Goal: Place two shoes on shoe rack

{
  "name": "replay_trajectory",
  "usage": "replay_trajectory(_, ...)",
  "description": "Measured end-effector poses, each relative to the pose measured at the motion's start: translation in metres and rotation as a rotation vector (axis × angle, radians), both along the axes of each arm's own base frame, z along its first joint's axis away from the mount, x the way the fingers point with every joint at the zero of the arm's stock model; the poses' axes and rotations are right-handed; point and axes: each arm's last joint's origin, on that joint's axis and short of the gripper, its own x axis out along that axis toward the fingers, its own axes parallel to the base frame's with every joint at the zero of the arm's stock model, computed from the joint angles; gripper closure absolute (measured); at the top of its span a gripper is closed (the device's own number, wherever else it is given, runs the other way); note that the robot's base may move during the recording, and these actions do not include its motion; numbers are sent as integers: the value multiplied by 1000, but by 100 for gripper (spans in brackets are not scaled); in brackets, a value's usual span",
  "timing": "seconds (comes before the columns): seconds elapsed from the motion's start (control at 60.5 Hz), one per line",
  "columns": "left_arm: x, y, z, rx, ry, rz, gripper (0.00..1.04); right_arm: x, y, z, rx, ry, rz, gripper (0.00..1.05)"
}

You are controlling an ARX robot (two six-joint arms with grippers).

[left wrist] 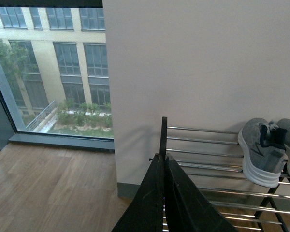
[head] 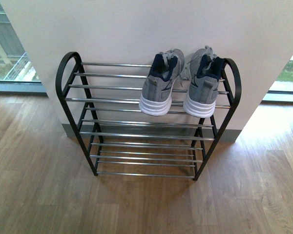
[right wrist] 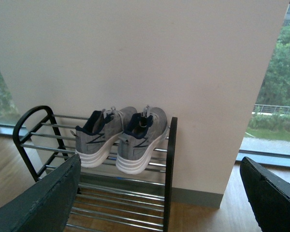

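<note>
Two grey knit sneakers with white soles sit side by side on the top tier of the shoe rack (head: 136,87), at its right end: the left shoe (head: 161,83) and the right shoe (head: 203,83), heels toward me. Both also show in the right wrist view (right wrist: 99,135) (right wrist: 141,137) and at the edge of the left wrist view (left wrist: 262,151). Neither arm appears in the front view. My left gripper (left wrist: 163,157) is shut with nothing in it, in front of the rack's left end frame. My right gripper (right wrist: 159,193) is open and empty, back from the rack's right end.
The rack stands against a white wall (head: 146,29) on a wood floor (head: 136,204). Its two lower tiers (head: 146,146) hold nothing. Floor-level windows flank the wall on the left (head: 7,48) and right (head: 290,73).
</note>
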Motion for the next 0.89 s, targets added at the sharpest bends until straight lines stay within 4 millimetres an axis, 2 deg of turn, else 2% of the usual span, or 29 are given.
replay_trajectory(0.892,0,0,0,1,-1,-1,103,0,0,0,0,0,-3,9)
